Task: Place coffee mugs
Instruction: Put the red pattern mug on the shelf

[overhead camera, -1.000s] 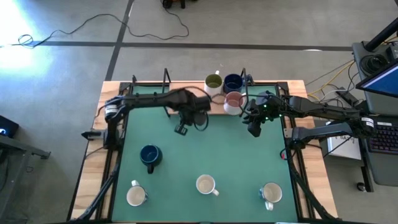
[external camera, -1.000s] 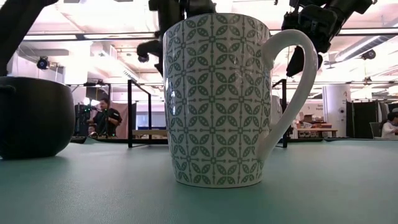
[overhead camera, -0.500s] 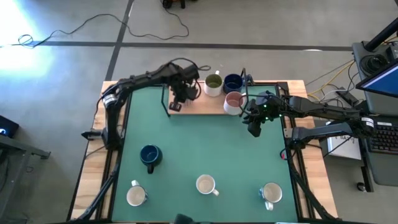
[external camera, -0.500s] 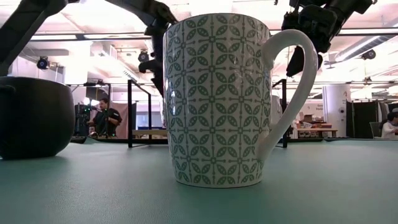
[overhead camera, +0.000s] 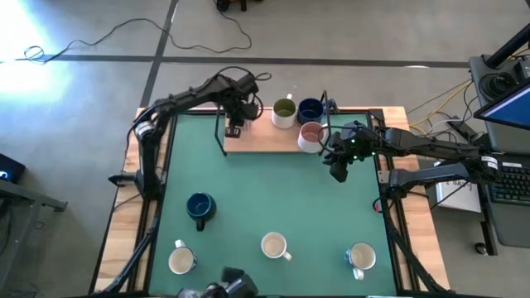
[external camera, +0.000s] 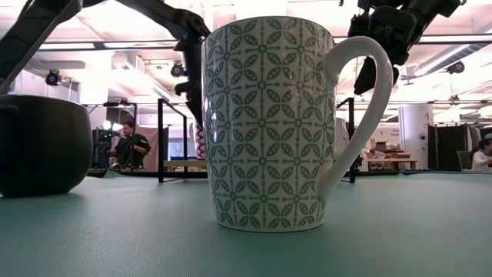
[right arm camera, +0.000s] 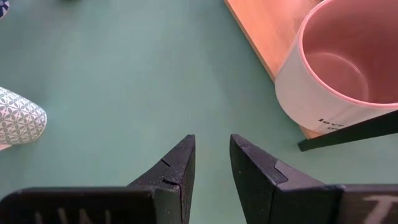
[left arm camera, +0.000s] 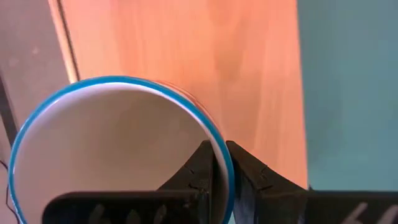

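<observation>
Three mugs already sit on the wooden board at the far edge of the table: olive-inside mug, dark blue mug, pink-inside mug, clustered at its right end.

Left side first: left gripper is over the board's left end, fingers pinched tight on the wall of a blue-rimmed white mug, one finger inside and one outside. Left wrist view shows wood right under it, so the mug is above the board. Whether it touches the board I can't tell, so I count this one as in progress, not placed.

Still on the green mat, near side, left to right: white mug, round dark blue mug, patterned cream mug (it fills the low view, green leaf print), another white mug.

Right gripper hangs above the mat just beside the pink-inside mug, jaws a narrow gap apart, holding nothing. Waiting, by the look of it.

Tally as I read it: three done, one being set down, four left on the mat. That is under half. The board has free wood between the left gripper's mug and the olive one. Whether four more fit in there I can't judge.
</observation>
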Motion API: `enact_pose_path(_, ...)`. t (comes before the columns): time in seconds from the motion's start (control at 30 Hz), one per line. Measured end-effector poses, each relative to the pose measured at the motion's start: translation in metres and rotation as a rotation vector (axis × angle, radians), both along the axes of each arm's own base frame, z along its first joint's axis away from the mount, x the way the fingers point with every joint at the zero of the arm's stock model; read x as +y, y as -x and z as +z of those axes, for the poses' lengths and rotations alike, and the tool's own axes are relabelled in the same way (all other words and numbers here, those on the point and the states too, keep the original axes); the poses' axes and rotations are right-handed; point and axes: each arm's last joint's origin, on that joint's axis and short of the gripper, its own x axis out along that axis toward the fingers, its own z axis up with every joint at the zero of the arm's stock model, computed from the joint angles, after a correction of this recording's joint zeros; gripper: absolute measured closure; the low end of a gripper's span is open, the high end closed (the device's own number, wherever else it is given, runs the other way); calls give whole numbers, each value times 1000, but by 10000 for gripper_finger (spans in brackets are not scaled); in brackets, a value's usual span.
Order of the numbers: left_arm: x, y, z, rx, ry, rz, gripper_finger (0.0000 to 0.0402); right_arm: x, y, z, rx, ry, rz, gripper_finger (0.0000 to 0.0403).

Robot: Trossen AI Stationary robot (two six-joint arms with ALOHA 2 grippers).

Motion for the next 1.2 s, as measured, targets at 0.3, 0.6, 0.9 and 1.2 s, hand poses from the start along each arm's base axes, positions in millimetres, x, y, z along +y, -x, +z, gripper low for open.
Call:
enact_pose_path(0.3, 24, 19, 0, 2, 1, 77, 393, 0, 0, 0, 0, 0, 0, 314)
enact_pose_path(0.6, 33, 29, -1, 22, -6, 116, 393, 0, 0, 0, 0, 0, 0, 314)
enact_pose_path(0.9, 35, 28, -4, 32, -5, 120, 391, 0, 0, 0, 0, 0, 0, 314)
enact_pose_path(1.2, 38, 26, -11, 43, 4, 139, 375, 0, 0, 0, 0, 0, 0, 314)
